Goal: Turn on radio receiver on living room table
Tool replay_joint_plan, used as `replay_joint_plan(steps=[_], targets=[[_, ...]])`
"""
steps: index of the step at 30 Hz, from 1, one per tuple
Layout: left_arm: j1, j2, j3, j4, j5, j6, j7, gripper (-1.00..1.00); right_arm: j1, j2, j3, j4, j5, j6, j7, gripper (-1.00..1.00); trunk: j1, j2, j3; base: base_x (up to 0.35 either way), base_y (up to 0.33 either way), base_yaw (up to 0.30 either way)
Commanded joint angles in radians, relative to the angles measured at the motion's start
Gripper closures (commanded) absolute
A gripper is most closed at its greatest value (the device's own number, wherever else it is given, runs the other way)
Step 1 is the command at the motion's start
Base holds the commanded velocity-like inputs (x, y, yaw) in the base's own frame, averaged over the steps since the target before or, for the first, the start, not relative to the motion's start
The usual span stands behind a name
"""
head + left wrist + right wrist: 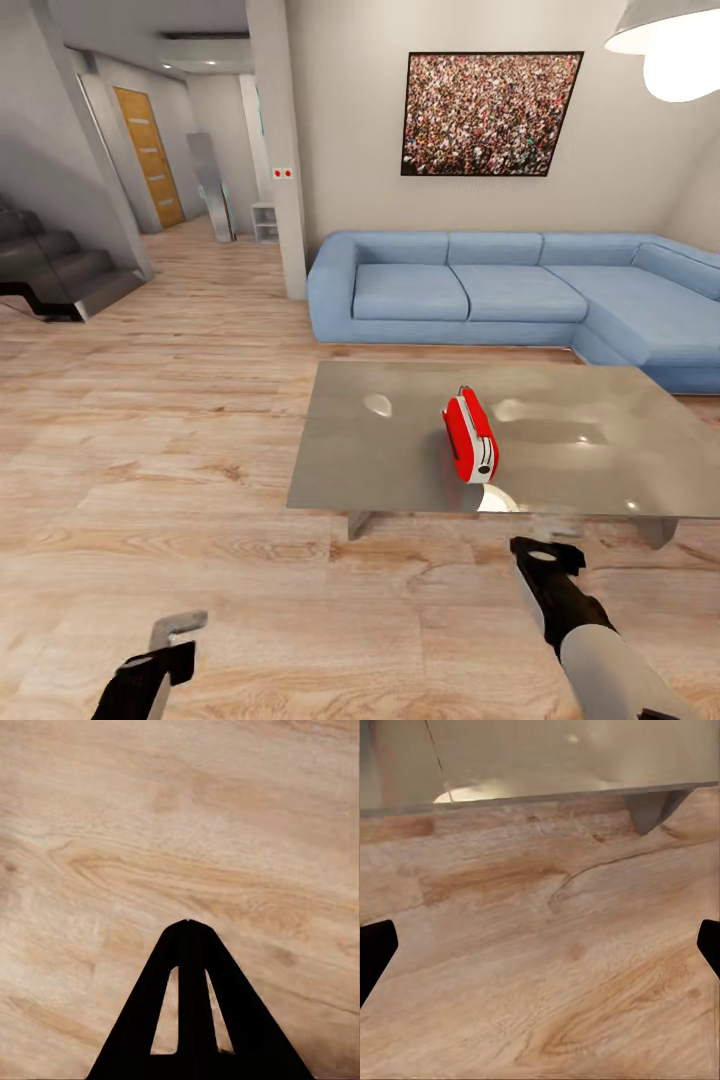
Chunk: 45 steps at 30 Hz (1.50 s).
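No readable text from where I sit

I find no words, brand marks or numbers anywhere in my three views. The radio receiver [470,437] on the table [400,470] shows me its red face, white edge and a dark round dial, with no lettering I can make out. The framed picture [491,114] above the sofa is a crowd photo, without a caption. On the pillar, a small white plate [283,173] carries two red dots, too small for me to read.
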Motion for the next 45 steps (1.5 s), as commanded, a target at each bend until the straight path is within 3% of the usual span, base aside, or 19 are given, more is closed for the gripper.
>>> replay_joint_plan(steps=[1,3,5,6,10,14,17,23,27,28,32,39,43,45], targets=[[0.000,0.033,0.035,0.072,0.002,-0.039,0.001,1.00,0.000,-0.013,0.001,0.063,0.003,-0.050,0.000,-1.00,0.000,0.000,0.000,0.000,0.000,0.000],[0.001,0.090,0.088,0.218,-0.001,-0.114,0.002,1.00,0.000,-0.040,0.001,0.188,0.006,-0.147,0.000,-1.00,0.000,0.000,0.000,0.000,0.000,0.000],[0.001,0.147,0.114,0.376,-0.002,-0.206,0.002,1.00,0.000,-0.059,0.002,0.308,0.008,-0.213,0.000,-1.00,0.000,0.000,0.000,0.000,0.000,0.000],[0.002,0.180,0.123,0.501,-0.002,-0.288,0.002,1.00,0.000,-0.068,0.002,0.394,0.013,-0.239,0.001,-1.00,0.000,0.000,0.000,0.000,0.000,0.000],[0.002,0.228,0.130,0.843,-0.003,-0.549,0.002,1.00,0.016,-0.078,0.004,0.543,0.025,-0.260,0.001,-1.00,0.000,0.000,0.000,0.000,0.000,0.000],[0.007,0.238,0.130,0.990,-0.001,-0.625,0.001,1.00,0.058,-0.072,0.003,0.566,0.024,-0.258,-0.002,-1.00,0.000,0.000,0.000,0.000,0.000,0.000],[0.012,0.218,0.131,1.010,0.000,-0.631,-0.003,1.00,0.069,-0.068,0.003,0.569,0.024,-0.258,0.000,-1.00,0.000,0.000,0.000,0.000,0.000,0.000],[0.014,0.132,0.131,1.016,0.001,-0.639,-0.007,1.00,0.074,-0.062,0.002,0.570,0.023,-0.258,0.001,-1.00,0.000,0.000,0.000,0.000,0.000,0.000],[0.014,0.058,0.131,1.016,0.002,-0.642,-0.008,1.00,0.074,-0.062,0.002,0.570,0.023,-0.258,0.001,-1.00,0.000,0.000,0.000,0.000,0.000,0.000],[0.014,0.027,0.131,1.016,0.002,-0.643,-0.008,1.00,0.074,-0.061,0.002,0.570,0.023,-0.258,0.001,-1.00,0.000,0.000,0.000,0.000,0.000,0.000],[0.014,-0.025,0.131,1.016,0.004,-0.643,-0.009,1.00,0.074,-0.061,0.002,0.570,0.023,-0.258,0.001,-1.00,0.000,0.000,0.000,0.000,0.000,0.000],[0.014,-0.038,0.135,1.016,0.006,-0.641,-0.005,1.00,0.074,-0.061,0.002,0.570,0.023,-0.258,0.001,-1.00,0.000,0.000,0.000,0.000,0.000,0.000],[0.008,-0.097,0.145,0.972,0.023,-0.666,-0.008,1.00,0.074,-0.061,0.002,0.570,0.023,-0.258,0.001,-1.00,0.000,0.000,0.000,0.000,0.000,0.000],[0.008,-0.108,0.149,0.975,0.023,-0.674,-0.007,1.00,0.074,-0.061,0.002,0.570,0.023,-0.258,0.001,-1.00,0.000,0.000,0.000,0.000,0.000,0.000]])
